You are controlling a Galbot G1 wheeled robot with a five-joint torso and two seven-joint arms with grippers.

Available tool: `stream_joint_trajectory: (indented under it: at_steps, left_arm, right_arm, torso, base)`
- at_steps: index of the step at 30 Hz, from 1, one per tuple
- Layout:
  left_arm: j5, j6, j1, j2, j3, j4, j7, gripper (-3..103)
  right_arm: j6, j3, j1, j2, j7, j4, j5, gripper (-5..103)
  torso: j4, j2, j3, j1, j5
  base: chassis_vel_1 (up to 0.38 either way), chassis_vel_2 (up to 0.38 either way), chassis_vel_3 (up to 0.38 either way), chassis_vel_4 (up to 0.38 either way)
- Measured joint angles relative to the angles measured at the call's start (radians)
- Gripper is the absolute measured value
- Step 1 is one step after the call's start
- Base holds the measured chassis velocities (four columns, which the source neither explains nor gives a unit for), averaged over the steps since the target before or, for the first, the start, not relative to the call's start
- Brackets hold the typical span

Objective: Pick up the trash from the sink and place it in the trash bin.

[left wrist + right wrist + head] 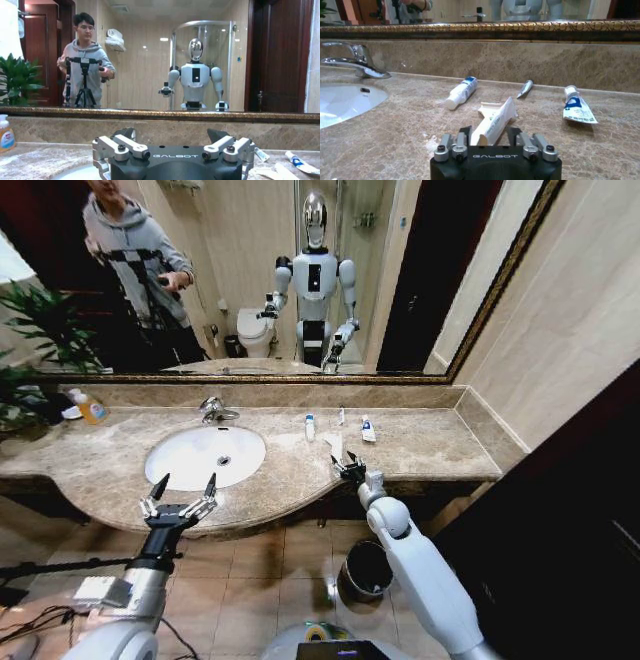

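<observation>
The white oval sink (190, 465) is set in a beige marble counter (440, 445). The trash lies to the right of the basin: a white tube (310, 427) (461, 92), a thin stick (341, 416) (524, 88), a blue-marked tube (368, 430) (577, 108) and a flat white packet (333, 445) (495, 116). My right gripper (349, 469) (490, 131) is low over the counter, closing on the packet's near end. My left gripper (180, 498) (171, 135) hangs open at the counter's front edge, just before the basin. The dark round trash bin (365, 568) stands on the floor under the counter.
A chrome faucet (213, 410) (355, 63) rises behind the basin. An orange soap bottle (90, 408) (5, 133) and a green plant (40, 330) sit at the far left. A mirror and a tiled right wall (570, 330) close in the counter.
</observation>
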Motion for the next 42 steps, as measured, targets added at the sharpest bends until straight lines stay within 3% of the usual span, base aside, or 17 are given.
stream_joint_trajectory:
  at_steps: [1, 5, 11, 25, 32, 42]
  left_arm:
    - [0.0, 0.0, 0.0, 0.0, 0.0, 0.0, 0.0, 100]
    - [0.0, 0.0, 0.0, 0.0, 0.0, 0.0, 0.0, 100]
    - [0.0, 0.0, 0.0, 0.0, 0.0, 0.0, 0.0, 100]
    - [0.0, 0.0, 0.0, 0.0, 0.0, 0.0, 0.0, 100]
    - [0.0, 0.0, 0.0, 0.0, 0.0, 0.0, 0.0, 100]
    - [0.0, 0.0, 0.0, 0.0, 0.0, 0.0, 0.0, 100]
  right_arm:
    - [0.0, 0.001, -0.001, -0.001, 0.0, 0.0, 0.0, 38]
    - [0.0, 0.006, -0.003, -0.004, 0.0, 0.0, 0.0, 28]
    - [0.0, 0.015, -0.011, -0.009, 0.0, 0.006, 0.002, 3]
    - [-0.001, 0.082, -0.084, -0.057, -0.005, 0.099, 0.031, 0]
    - [0.013, 0.193, -0.261, -0.113, -0.017, 0.257, 0.053, 0]
    - [0.072, 0.32, -0.551, -0.062, -0.031, 0.426, 0.002, 0]
  torso:
    - [0.0, 0.0, 0.0, 0.0, 0.0]
    - [0.0, 0.0, 0.0, 0.0, 0.0]
    - [0.0, 0.0, 0.0, 0.0, 0.0001]
    - [0.0, 0.0, 0.0, 0.0, 0.0001]
    - [0.0, 0.0, 0.0, 0.0, 0.0003]
    - [0.0, 0.0, 0.0, 0.0, 0.0001]
  base:
    - [0.0, 0.0, 0.0, 0.0]
    - [0.0, 0.0, 0.0, 0.0]
    - [0.0, 0.0, 0.0, 0.0]
    - [0.0, 0.0, 0.0, 0.0]
    - [0.0, 0.0, 0.0, 0.0]
    - [0.0, 0.0, 0.0, 0.0]
